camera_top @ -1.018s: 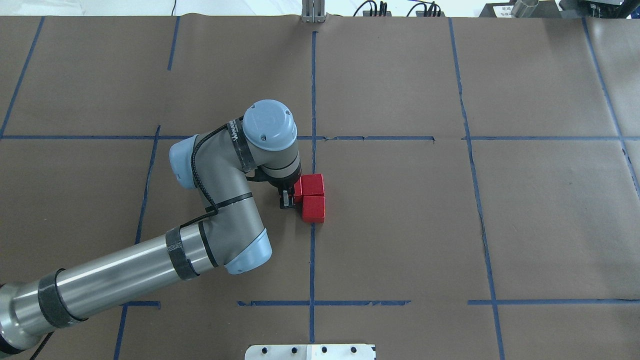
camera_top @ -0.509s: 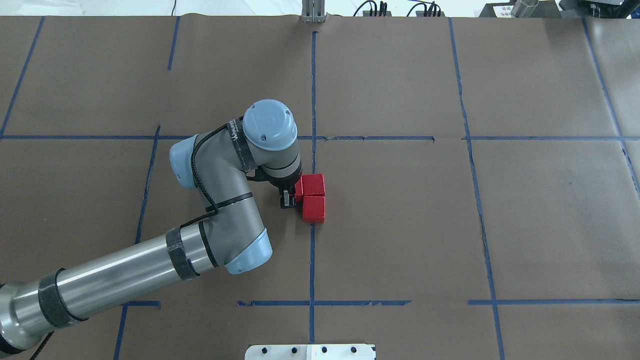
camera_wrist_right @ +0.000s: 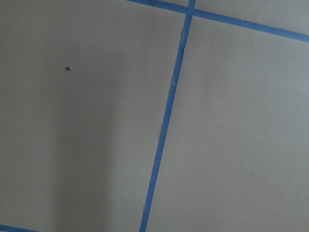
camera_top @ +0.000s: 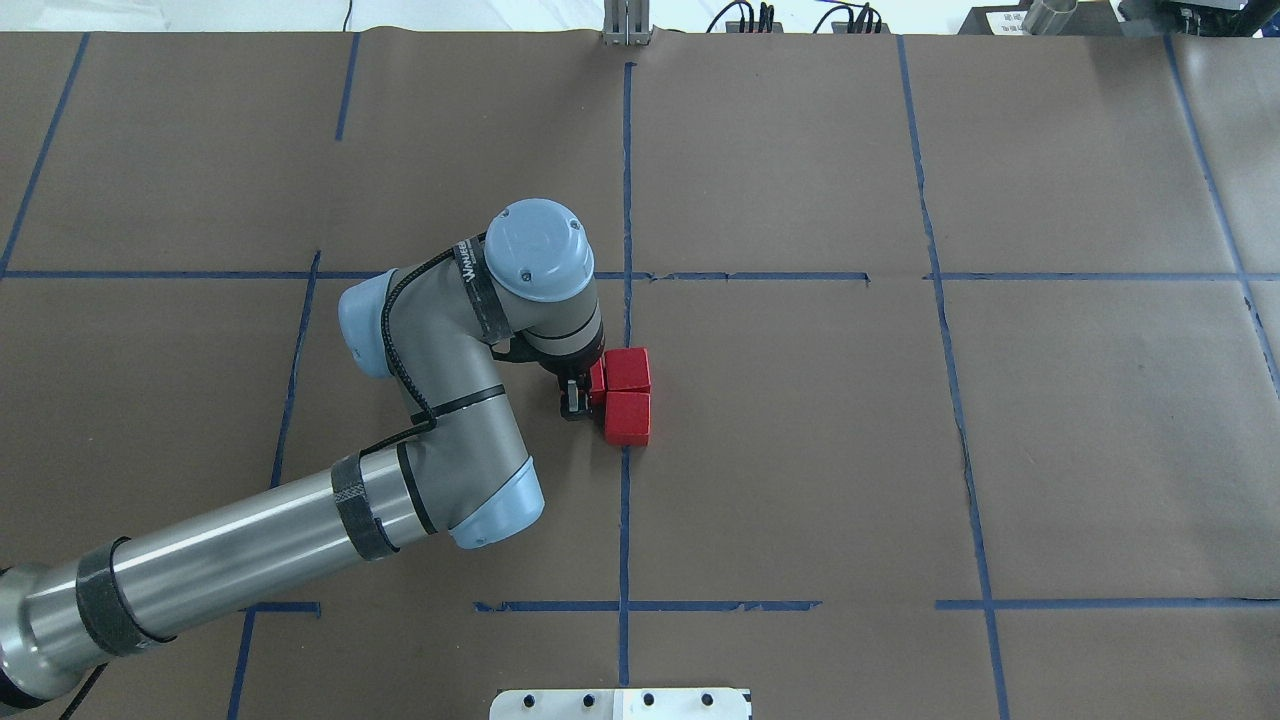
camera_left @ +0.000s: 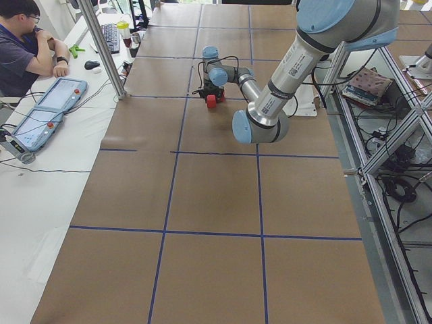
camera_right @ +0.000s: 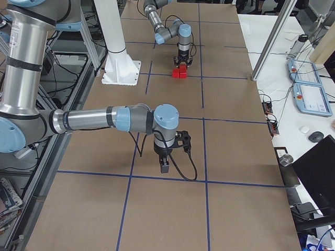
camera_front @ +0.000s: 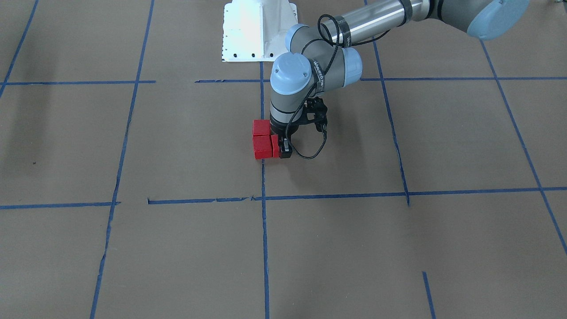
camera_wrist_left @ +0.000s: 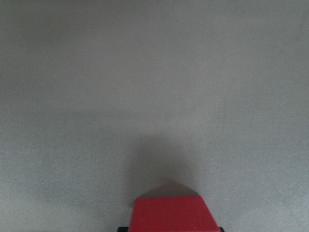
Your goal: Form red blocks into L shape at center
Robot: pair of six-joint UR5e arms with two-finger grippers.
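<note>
Two red blocks (camera_top: 628, 370) (camera_top: 627, 418) lie touching in a line on the centre tape line; they also show in the front view (camera_front: 261, 127) (camera_front: 262, 147). My left gripper (camera_top: 588, 392) stands low over the table, opening around the third red block (camera_front: 275, 146), which sits against the side of the block farther from me. The left wrist view shows this block (camera_wrist_left: 169, 212) at its bottom edge. My right gripper (camera_right: 164, 168) hangs over bare table far from the blocks. It shows only in the right side view, so I cannot tell whether it is open.
Brown paper with blue tape grid lines (camera_top: 625, 520) covers the table. The white robot base plate (camera_front: 259, 31) is at the near edge. A person (camera_left: 27, 40) sits with control tablets beyond the far side.
</note>
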